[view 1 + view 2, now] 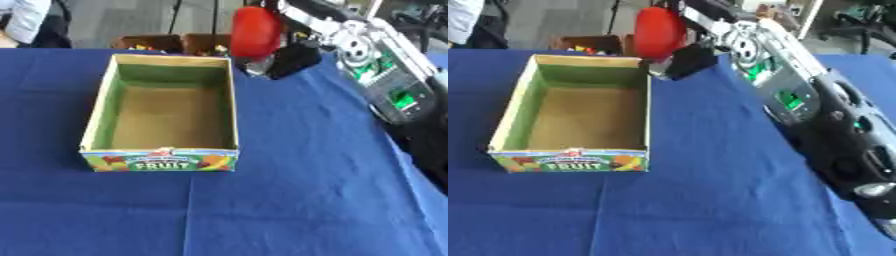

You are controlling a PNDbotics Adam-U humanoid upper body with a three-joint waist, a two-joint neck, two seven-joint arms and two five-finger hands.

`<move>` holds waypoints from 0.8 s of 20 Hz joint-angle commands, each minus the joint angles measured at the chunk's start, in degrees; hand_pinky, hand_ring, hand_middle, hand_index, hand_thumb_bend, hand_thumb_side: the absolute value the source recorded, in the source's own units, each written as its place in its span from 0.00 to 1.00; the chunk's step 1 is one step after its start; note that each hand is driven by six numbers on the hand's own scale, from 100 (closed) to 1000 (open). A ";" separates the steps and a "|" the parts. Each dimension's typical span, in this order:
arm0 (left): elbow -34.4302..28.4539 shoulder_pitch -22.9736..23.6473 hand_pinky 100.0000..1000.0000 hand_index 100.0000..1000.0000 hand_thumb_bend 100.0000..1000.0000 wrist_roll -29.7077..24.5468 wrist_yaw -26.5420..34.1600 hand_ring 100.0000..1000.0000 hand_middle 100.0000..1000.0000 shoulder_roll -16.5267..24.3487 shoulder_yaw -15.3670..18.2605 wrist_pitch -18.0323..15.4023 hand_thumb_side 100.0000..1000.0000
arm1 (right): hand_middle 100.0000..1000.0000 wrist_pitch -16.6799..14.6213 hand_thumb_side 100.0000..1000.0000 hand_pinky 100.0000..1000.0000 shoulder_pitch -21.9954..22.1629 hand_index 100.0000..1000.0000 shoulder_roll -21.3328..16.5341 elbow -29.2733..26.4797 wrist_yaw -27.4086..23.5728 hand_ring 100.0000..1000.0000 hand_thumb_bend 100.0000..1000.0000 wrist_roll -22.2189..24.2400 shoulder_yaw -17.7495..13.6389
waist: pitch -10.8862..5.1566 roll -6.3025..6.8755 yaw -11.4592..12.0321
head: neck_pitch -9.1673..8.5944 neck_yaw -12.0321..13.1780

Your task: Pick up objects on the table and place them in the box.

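An open cardboard box (98, 107) with "FRUIT" printed on its front stands on the blue table (306, 200); nothing shows on its brown floor. A smooth red rounded object (255, 31) hangs in the air just past the box's far right corner. My right hand (293, 59), black, comes in from the right on a silver arm (785, 75) and is shut on the lower part of the red object. Its fingers are partly hidden behind the object. My left hand shows in no view.
Beyond the table's far edge stand brown crates (149, 42) holding small coloured things. A person's light sleeve (22, 20) shows at the top left corner. My right arm covers the table's right side.
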 commanded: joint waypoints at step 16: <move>-0.80 -4.04 0.81 0.86 0.00 -0.78 0.91 0.91 0.82 -0.51 -0.52 -0.57 1.00 | 0.58 -3.97 0.31 0.36 -5.35 0.64 12.66 20.41 8.46 0.64 0.00 -6.72 -2.76 | 2.40 -1.11 4.37 | -3.65 -5.35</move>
